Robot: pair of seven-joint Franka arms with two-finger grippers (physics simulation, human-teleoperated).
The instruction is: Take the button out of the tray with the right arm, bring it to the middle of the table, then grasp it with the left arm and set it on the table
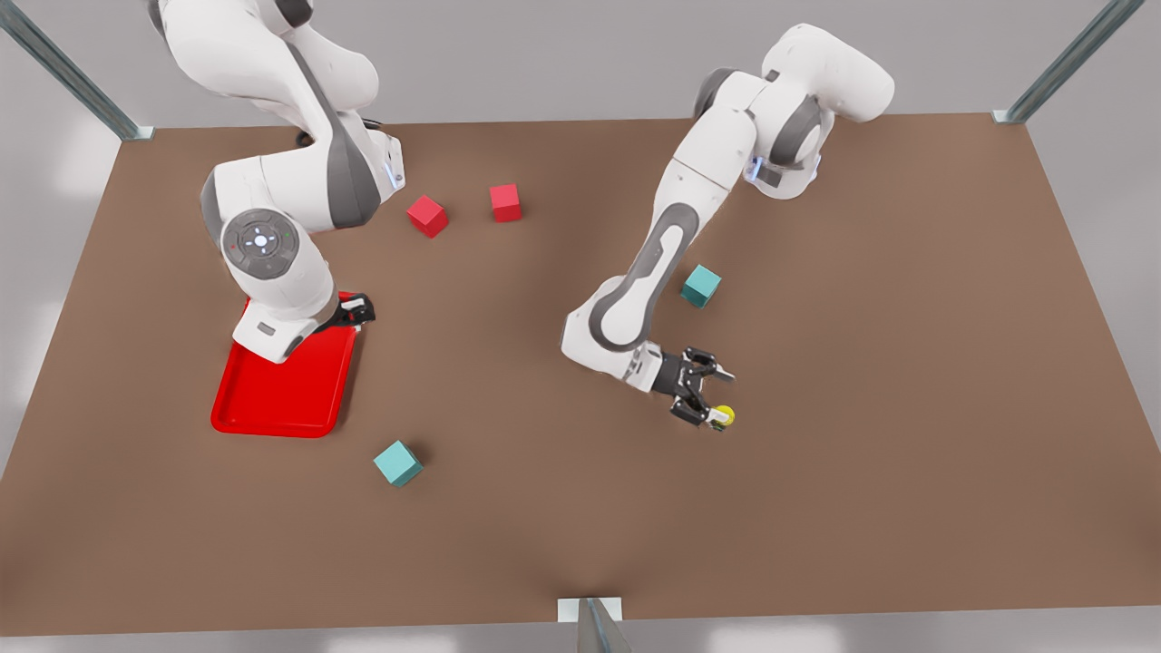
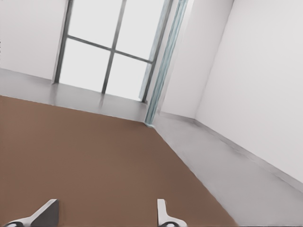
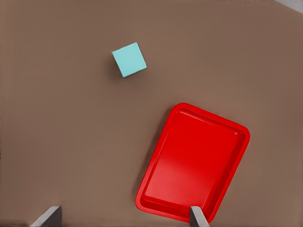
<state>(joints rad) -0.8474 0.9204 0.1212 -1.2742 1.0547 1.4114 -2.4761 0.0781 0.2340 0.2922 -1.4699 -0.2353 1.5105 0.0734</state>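
Soft, even light falls from above on the matte brown desk (image 1: 816,508), with no harsh glare. Shadows are faint and blurred: a dim patch sits under each teal cube (image 1: 397,462), toward its 3 o'clock side in the front view. The red tray (image 3: 194,163) carries a pale glossy sheen. In the left wrist view the window (image 2: 111,42) is blown out to white

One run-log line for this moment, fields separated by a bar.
left gripper: open, low over table | right gripper: open, above tray | tray: empty
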